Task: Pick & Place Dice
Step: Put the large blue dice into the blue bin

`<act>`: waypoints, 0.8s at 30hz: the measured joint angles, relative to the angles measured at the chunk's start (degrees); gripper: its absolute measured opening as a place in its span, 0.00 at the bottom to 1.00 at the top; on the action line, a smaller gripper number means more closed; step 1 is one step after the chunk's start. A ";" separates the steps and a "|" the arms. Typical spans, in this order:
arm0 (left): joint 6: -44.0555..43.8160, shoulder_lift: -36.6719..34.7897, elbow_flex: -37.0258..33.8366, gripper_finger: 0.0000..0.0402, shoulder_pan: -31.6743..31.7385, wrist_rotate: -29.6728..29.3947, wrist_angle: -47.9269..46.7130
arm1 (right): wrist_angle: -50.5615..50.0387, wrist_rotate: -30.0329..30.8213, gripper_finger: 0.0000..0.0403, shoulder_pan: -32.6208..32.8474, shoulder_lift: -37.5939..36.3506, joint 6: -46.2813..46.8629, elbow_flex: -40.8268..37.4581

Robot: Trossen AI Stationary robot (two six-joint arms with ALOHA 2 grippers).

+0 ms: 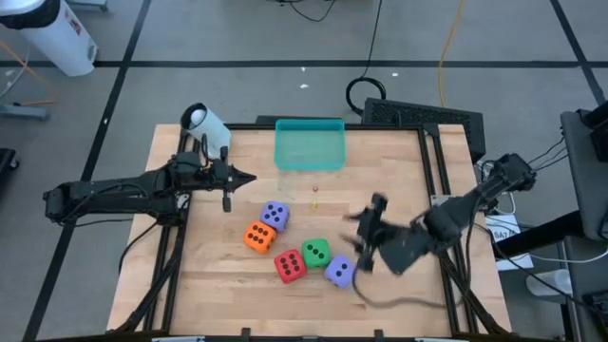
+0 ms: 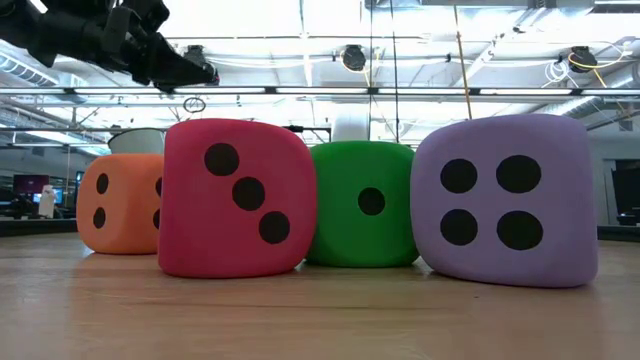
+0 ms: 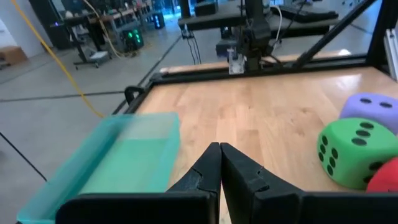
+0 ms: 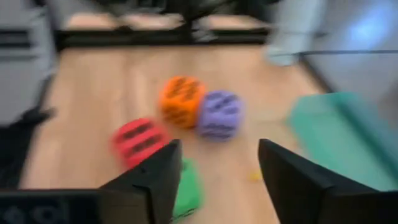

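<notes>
Five dice lie in a cluster near the table's middle: a purple die (image 1: pixel 275 215), an orange die (image 1: pixel 257 237), a red die (image 1: pixel 290 265), a green die (image 1: pixel 315 253) and a second purple die (image 1: pixel 339 272). Each rests flat on the wood. My right gripper (image 1: pixel 366 233) hovers open just right of the green die and touches nothing. In its wrist view the fingers (image 4: pixel 217 165) frame the orange die (image 4: pixel 181 99) and the purple die (image 4: pixel 219 114). My left gripper (image 1: pixel 249 178) is shut, left of the teal tray (image 1: pixel 310 145), with its shut tips (image 3: pixel 219 149) over bare wood.
The teal tray sits at the table's far edge, its long wall (image 3: pixel 124 162) beside my left gripper. A small yellow-red bit (image 1: pixel 314 195) lies between tray and dice. A white cylinder (image 1: pixel 204 122) stands at the far left corner. Bare wood lies left of the dice.
</notes>
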 joint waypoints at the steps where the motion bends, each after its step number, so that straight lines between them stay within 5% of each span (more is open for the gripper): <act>1: -0.07 0.00 0.00 0.05 0.00 0.01 0.59 | 0.87 -0.64 0.56 1.01 1.24 0.05 0.20; 9: -0.71 -0.02 -0.02 0.05 0.01 0.03 3.42 | 3.17 -4.98 0.78 3.78 6.82 4.71 0.43; 24: -1.38 0.00 -0.02 0.05 0.04 0.04 -0.16 | -5.53 -12.26 0.92 0.29 13.09 1.40 0.43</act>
